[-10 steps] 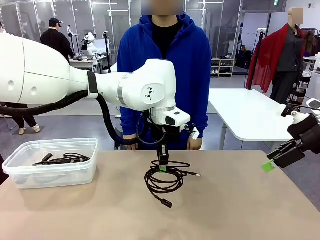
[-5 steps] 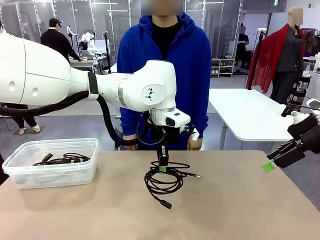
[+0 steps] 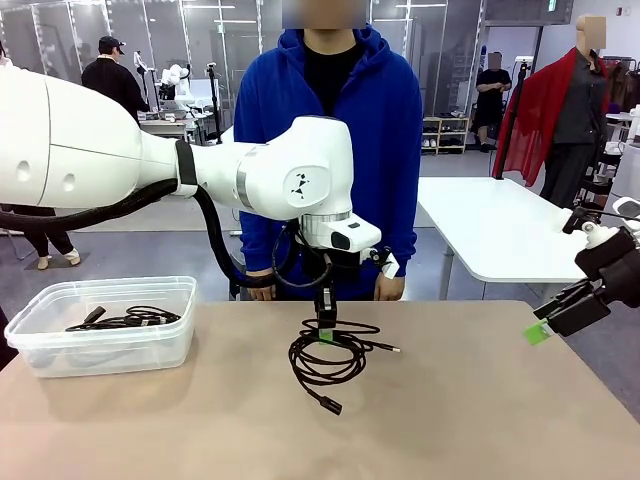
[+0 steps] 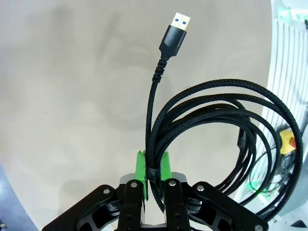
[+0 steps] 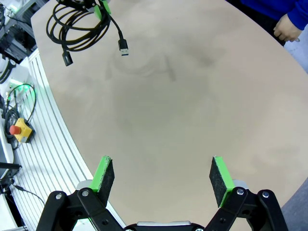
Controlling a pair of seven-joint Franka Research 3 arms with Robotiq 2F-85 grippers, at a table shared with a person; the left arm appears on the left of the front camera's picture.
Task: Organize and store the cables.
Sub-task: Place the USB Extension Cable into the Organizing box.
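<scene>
Left gripper (image 3: pixel 326 336) pinched tight on the coiled cable (image 3: pixel 330 362) mid-table, coil hanging from the pads clear of the tabletop (image 3: pixel 480 420), USB plug (image 4: pixel 176 32) sticking straight out away from the fingers, right gripper (image 3: pixel 538 332) wide apart at the table's right edge

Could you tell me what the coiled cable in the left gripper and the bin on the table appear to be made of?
Coiled cable: a black braided sleeve, probably woven fabric, going by its crosshatch texture; matte plug housing with a shiny metal tip.
Bin: clear, slightly frosted plastic by the look of it; another cable shows through its wall.
</scene>
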